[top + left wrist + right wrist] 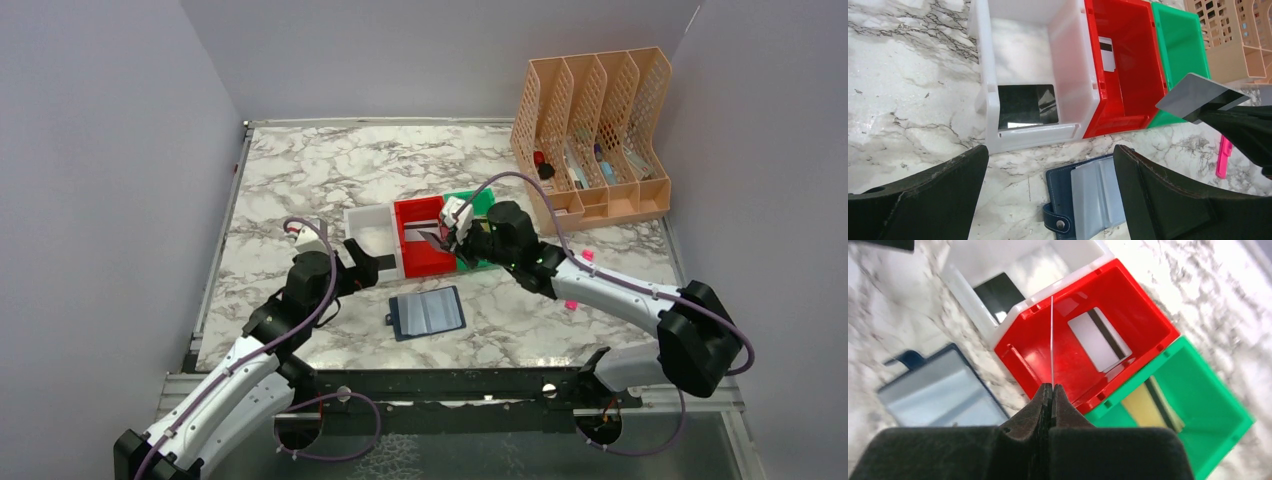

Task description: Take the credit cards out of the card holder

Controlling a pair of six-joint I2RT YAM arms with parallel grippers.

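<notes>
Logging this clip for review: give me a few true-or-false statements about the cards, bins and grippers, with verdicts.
1. The right gripper is shut on a grey card. True.
2. The left gripper holds a card. False: it is open and empty.
3. The card holder lies open. True.
4. The white bin holds nothing. False: a black card lies in it.
</notes>
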